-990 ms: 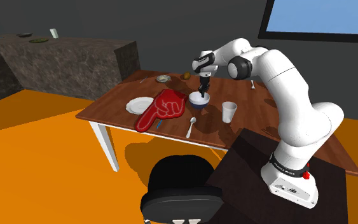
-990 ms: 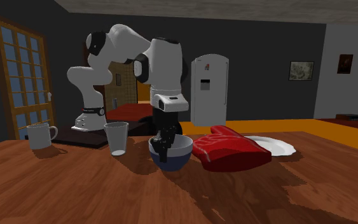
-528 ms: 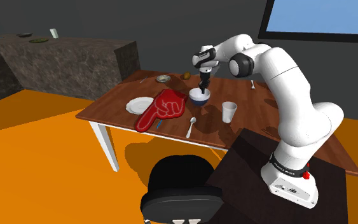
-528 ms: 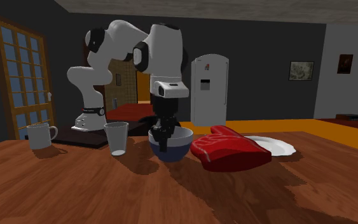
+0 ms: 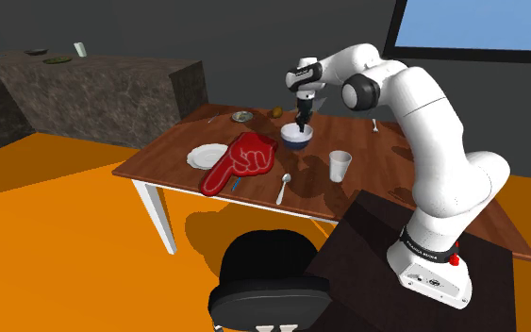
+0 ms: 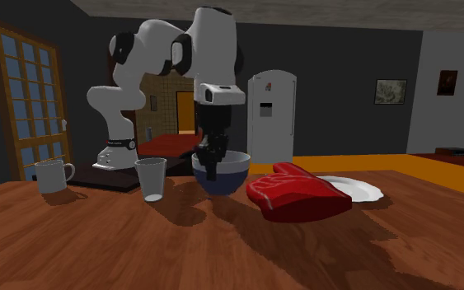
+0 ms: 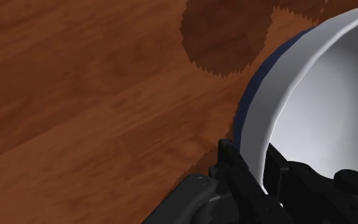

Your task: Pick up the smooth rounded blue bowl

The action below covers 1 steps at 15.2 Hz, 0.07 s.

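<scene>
Blue bowl, white inside, hangs clear of the wooden tabletop just beside the red glove, its rim clamped in the pincer.

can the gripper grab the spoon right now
Probably not yet: the gripper clasps the blue bowl by its rim, holding it off the table. The spoon lies unobstructed, but the bowl must go down first.

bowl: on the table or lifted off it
Lifted: the bowl hangs upright, clear of the table, its rim clasped in the pincer.
</scene>
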### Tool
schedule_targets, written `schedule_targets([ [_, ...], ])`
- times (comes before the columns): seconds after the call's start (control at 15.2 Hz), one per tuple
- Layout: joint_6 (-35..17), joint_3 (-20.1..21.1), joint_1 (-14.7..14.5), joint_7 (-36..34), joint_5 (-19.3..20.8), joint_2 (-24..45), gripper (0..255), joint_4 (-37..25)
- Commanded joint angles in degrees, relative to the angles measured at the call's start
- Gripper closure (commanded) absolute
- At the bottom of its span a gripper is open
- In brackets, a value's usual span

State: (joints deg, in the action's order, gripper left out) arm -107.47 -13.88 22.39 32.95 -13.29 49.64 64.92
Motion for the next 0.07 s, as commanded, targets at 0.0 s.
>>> schedule_targets([
  [0.0, 0.22, -0.03, -0.03, -0.02, 0.04, -0.27, 255, 0.07],
])
